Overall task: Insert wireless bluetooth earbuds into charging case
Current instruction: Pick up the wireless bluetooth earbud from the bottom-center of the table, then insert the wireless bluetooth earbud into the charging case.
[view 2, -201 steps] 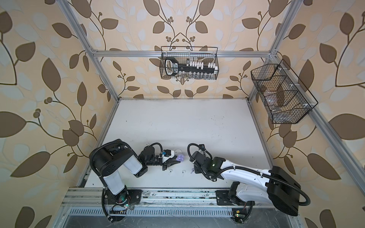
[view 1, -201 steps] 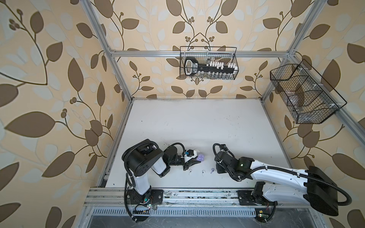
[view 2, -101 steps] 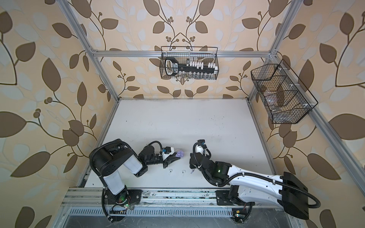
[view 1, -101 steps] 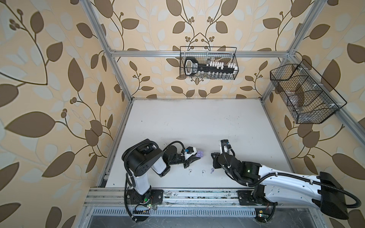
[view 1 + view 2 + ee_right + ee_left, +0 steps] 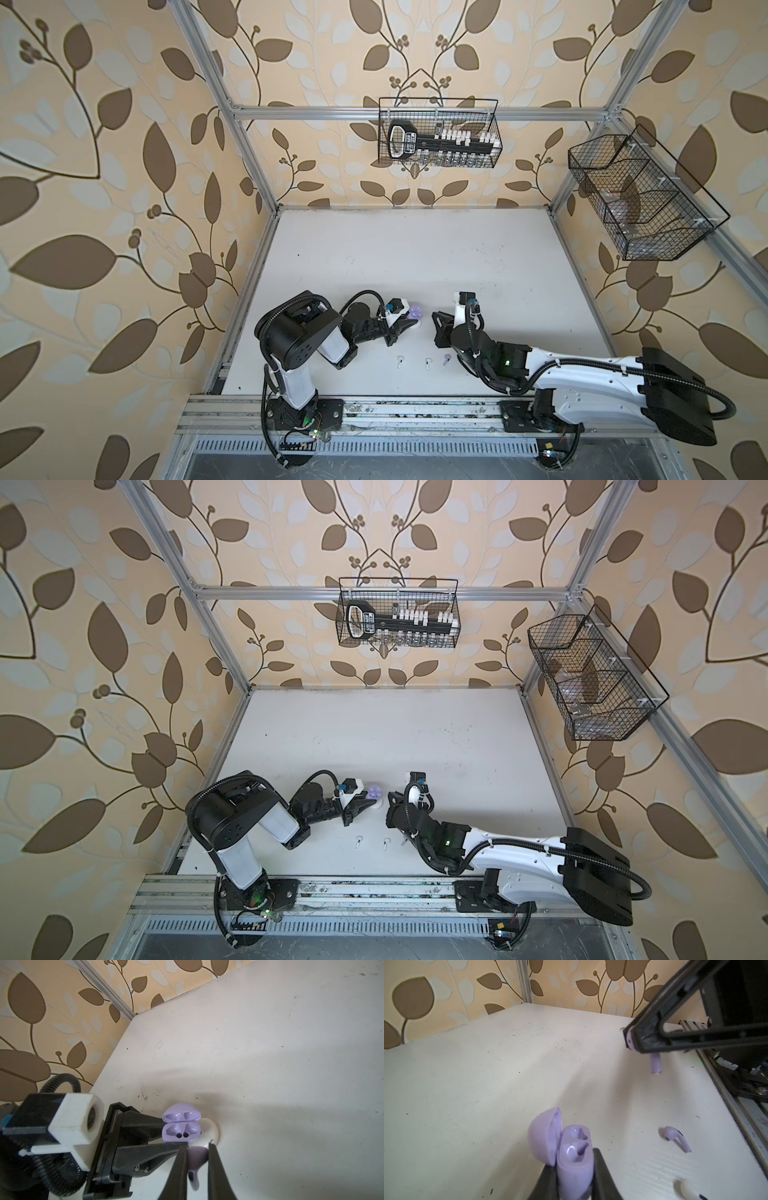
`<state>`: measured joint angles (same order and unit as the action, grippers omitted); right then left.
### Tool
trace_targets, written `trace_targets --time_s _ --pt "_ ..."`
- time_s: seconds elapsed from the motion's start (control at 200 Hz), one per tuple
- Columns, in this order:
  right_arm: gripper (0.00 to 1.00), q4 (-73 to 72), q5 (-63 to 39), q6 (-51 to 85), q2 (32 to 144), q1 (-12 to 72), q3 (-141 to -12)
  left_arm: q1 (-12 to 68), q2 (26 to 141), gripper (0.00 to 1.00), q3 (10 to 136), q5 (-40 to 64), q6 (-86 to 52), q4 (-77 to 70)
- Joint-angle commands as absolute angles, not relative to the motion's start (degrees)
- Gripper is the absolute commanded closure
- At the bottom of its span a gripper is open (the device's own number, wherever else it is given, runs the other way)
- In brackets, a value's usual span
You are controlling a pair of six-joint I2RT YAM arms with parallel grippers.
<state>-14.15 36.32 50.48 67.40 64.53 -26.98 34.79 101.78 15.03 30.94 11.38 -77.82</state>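
My left gripper (image 5: 574,1159) is shut on the lavender charging case (image 5: 574,1167), lid open, both sockets empty; the case shows in both top views (image 5: 414,312) (image 5: 376,791). My right gripper (image 5: 197,1146) is shut on a lavender earbud (image 5: 196,1157), stem hanging down, just short of the case (image 5: 181,1129). The left wrist view shows that earbud's stem (image 5: 655,1062) below the right gripper's fingertips (image 5: 636,1043). Another lavender earbud (image 5: 675,1138) (image 5: 446,360) lies on the table. Two white earbuds (image 5: 400,361) (image 5: 428,363) lie beside it.
A white round case (image 5: 208,1132) sits on the table right in front of the lavender case. Two wire baskets hang on the walls, one at the back (image 5: 438,133) and one on the right (image 5: 640,199). The aluminium rail (image 5: 415,409) runs along the table's front edge.
My right arm has swung and turned its wrist, bringing the gripper with the lavender earbud closer to the open case. The left gripper and the case have moved a little toward the back.
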Motion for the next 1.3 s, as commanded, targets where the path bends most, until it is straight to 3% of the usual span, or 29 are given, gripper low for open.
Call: trace_targets --time_s 0.0,0.445,1.295 --pt "0.87 -21.8 37.5 48.9 69.8 64.2 -26.9 34.1 100.6 0.86 16.1 29.7 10.5 -81.5" --pt "0.88 -32.0 34.1 49.5 80.1 60.8 -27.9 33.4 100.7 0.87 16.3 29.4 9.8 -81.6" --pt "0.89 -36.4 31.1 49.7 88.5 59.1 -32.4 33.3 100.4 0.87 16.1 30.1 10.0 -81.5"
